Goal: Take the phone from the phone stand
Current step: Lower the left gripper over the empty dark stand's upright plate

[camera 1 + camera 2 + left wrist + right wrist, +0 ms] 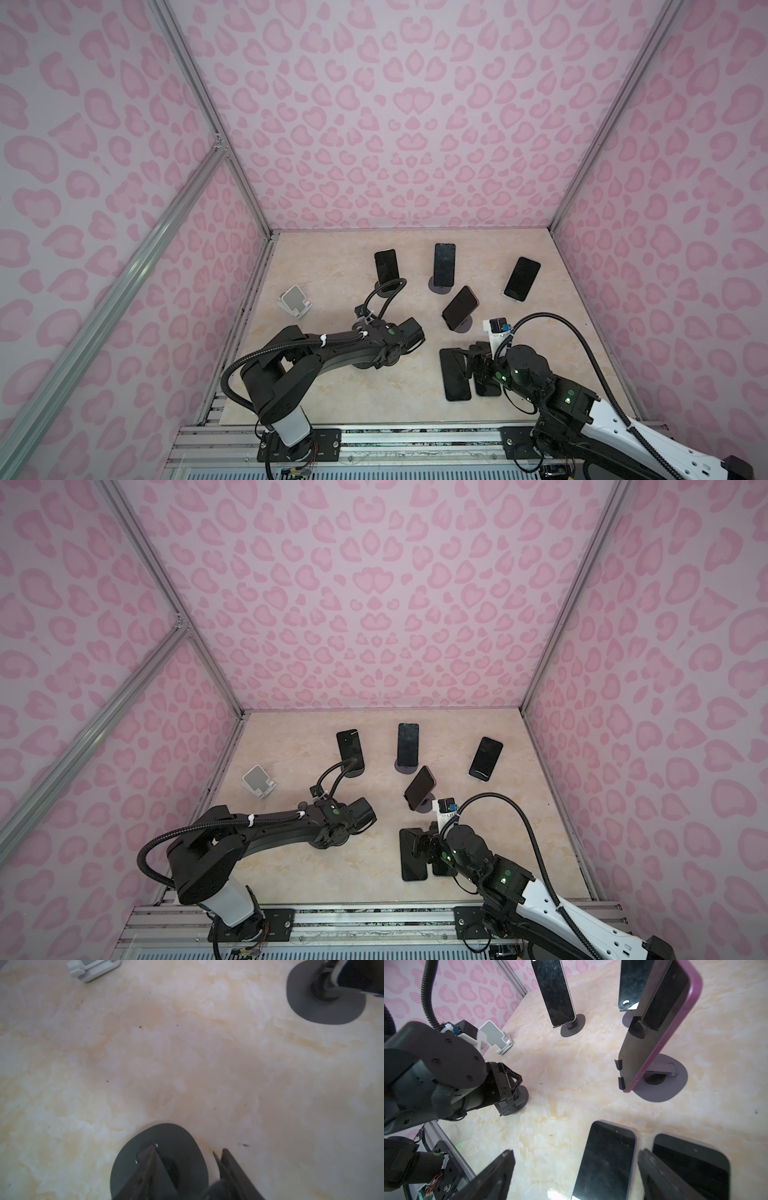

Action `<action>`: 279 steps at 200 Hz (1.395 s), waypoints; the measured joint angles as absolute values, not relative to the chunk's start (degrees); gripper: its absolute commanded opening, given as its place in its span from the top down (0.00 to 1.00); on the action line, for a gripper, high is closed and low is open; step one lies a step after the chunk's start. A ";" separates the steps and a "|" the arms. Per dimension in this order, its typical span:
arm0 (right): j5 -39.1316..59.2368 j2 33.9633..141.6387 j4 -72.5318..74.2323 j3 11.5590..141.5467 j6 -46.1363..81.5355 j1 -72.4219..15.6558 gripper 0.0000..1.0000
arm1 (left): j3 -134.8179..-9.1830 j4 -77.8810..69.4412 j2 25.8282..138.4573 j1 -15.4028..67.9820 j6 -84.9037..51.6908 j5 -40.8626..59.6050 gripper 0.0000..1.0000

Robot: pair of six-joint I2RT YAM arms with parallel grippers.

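Our right gripper (575, 1154) hangs low over the near right of the table (332, 266), its jaws spread wide and holding nothing. A flat phone (606, 1159) lies screen up on the table between its fingers. A second flat phone (691, 1167) lies just to the right of that one, past the right finger.

The purple phone (460, 307) leans tilted on its phone stand (675, 1084), which has a round grey base. It sits just on the far side of the right gripper and does not touch it.

Our left gripper (511, 1097) is near the middle of the table, to the left of the purple phone, close to it but apart. In the right wrist view it is clenched on an empty stand (178, 1140) with a dark round base. No phone is in its grasp.

Further back, three other phones stand propped up along the far side. We see a left phone (386, 266), a middle phone (444, 264) and a right phone (521, 277), all well beyond both grippers. A white stand (294, 301) sits at the far left of the table with nothing on it.
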State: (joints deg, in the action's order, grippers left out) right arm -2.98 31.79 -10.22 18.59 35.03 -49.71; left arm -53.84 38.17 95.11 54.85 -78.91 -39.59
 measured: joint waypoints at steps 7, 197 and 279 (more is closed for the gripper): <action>-2.98 31.90 -10.24 18.74 35.42 -49.71 0.06 | -52.99 36.21 94.37 55.37 -77.41 -39.66 0.53; -4.47 31.90 -12.32 20.05 37.91 -49.93 0.07 | -41.58 -1.72 90.37 53.60 -25.56 -18.26 0.21; -5.98 32.51 -13.58 20.40 38.00 -49.98 0.07 | -45.41 7.99 83.35 54.83 -35.24 -21.06 0.02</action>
